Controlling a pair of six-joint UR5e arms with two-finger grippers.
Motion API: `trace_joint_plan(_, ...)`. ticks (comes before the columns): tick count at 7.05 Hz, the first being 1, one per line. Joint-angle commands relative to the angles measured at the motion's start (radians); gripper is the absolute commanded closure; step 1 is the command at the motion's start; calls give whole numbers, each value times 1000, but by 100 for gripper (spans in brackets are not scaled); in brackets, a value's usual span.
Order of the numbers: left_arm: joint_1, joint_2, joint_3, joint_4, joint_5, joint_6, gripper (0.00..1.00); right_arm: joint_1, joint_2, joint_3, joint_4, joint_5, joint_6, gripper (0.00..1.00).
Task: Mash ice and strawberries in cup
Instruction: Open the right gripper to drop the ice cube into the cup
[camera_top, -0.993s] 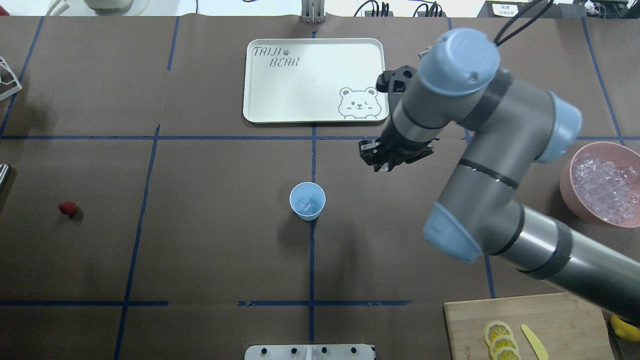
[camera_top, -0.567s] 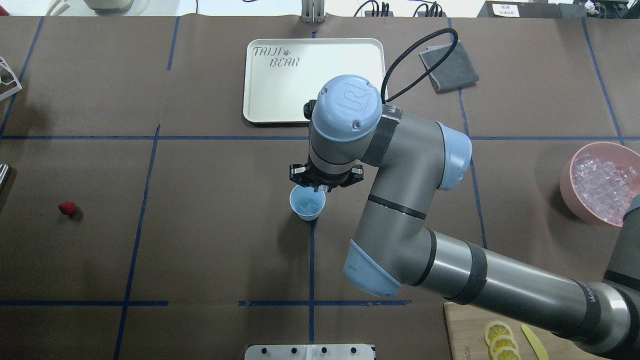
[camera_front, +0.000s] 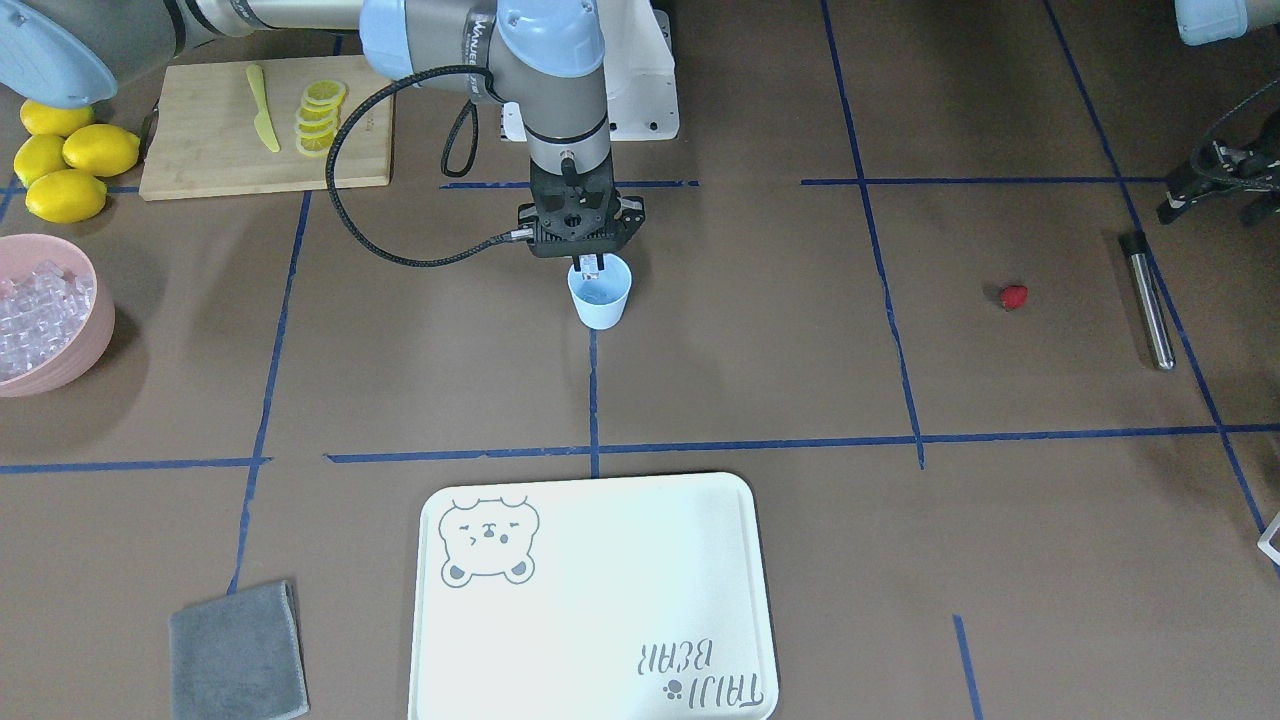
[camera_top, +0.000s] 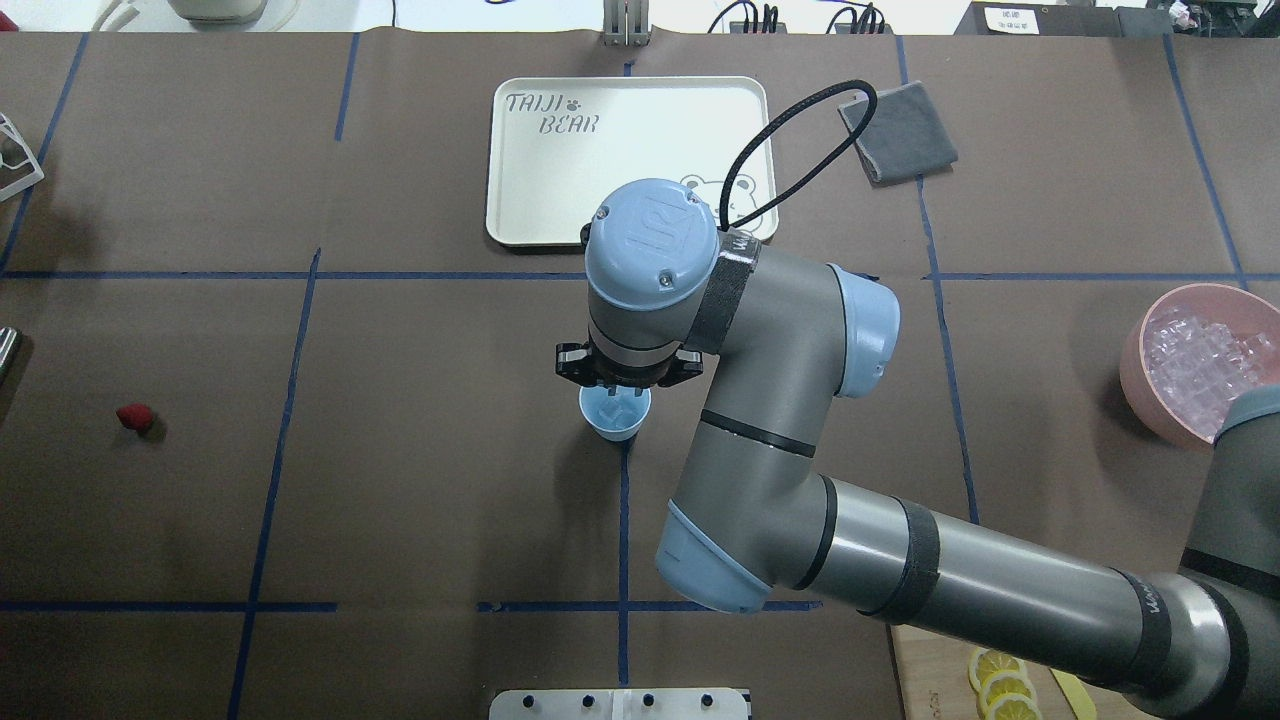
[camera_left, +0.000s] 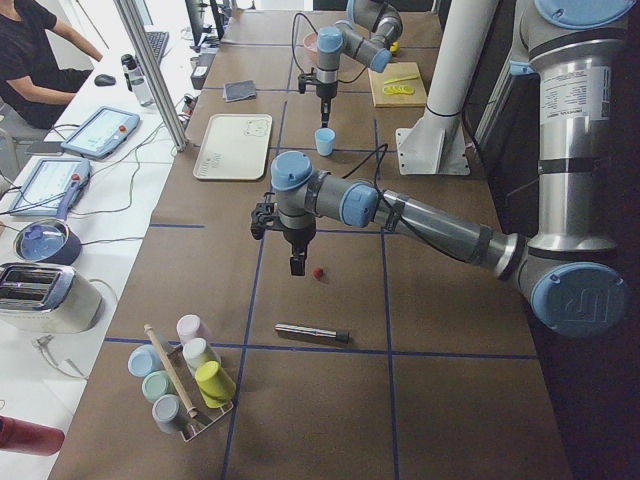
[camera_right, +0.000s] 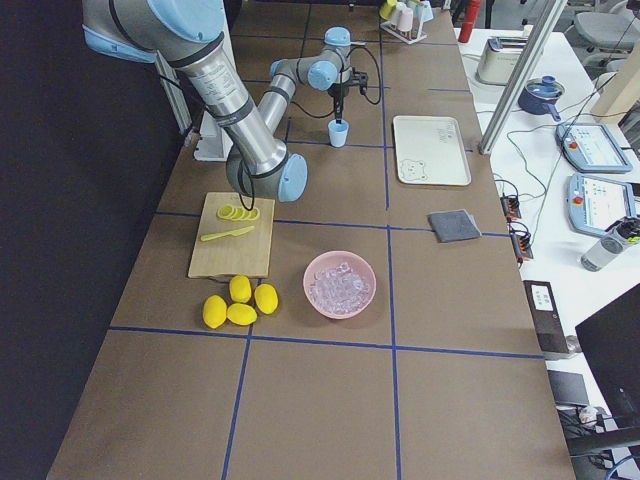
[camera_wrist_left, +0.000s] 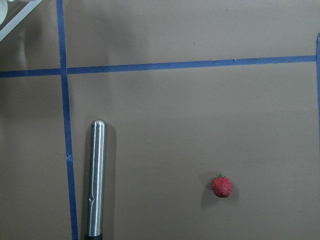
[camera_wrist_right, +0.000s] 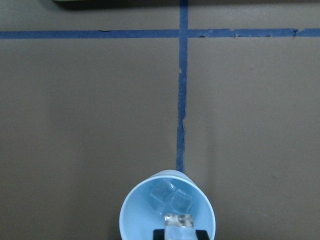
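The pale blue cup (camera_top: 614, 424) stands at the table's middle, with two clear ice cubes (camera_wrist_right: 171, 198) in it. My right gripper (camera_top: 618, 396) hangs just over the cup's rim, shut on another ice cube (camera_wrist_right: 178, 221). It also shows in the front view (camera_front: 592, 266) above the cup (camera_front: 599, 300). The red strawberry (camera_top: 135, 417) lies far left on the table, also in the left wrist view (camera_wrist_left: 221, 186). My left gripper (camera_left: 298, 262) hovers near the strawberry; it is open.
A steel rod (camera_front: 1147, 300) lies beside the strawberry. A pink bowl of ice (camera_top: 1150, 345) stands at the right edge. A white tray (camera_top: 530, 180) and grey cloth (camera_top: 900, 132) lie beyond the cup. A cutting board (camera_front: 200, 150) with lemon slices and whole lemons (camera_front: 65, 160) sits near the robot's base.
My right arm has swung left from beside the tray's corner to over the cup, and then a little lower toward its rim. The strawberry and cup have not moved.
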Motion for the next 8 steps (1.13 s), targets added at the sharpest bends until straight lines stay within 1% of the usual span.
trace_joint_plan(1, 0, -1, -1, 0, 0, 0, 0, -2, 4, -9, 3, 0, 3, 97)
trace_joint_plan(2, 0, -1, -1, 0, 0, 0, 0, -2, 6, -9, 4, 0, 1, 95)
trace_joint_plan(3, 0, -2, -1, 0, 0, 0, 0, -2, 10, -10, 7, 0, 1, 82)
trace_joint_plan(4, 0, -2, -1, -1, 0, 0, 0, -2, 10, -10, 7, 0, 1, 58)
trace_joint_plan(6, 0, -5, -1, -1, 0, -2, 0, -2, 10, -9, 6, 1, 1, 28)
trace_joint_plan(7, 0, -5, -1, -1, 0, -2, 0, -2, 10, -9, 6, 1, 1, 22)
trace_joint_plan(8, 0, -5, -1, -1, 0, -2, 0, -2, 9, -9, 6, 0, -2, 9)
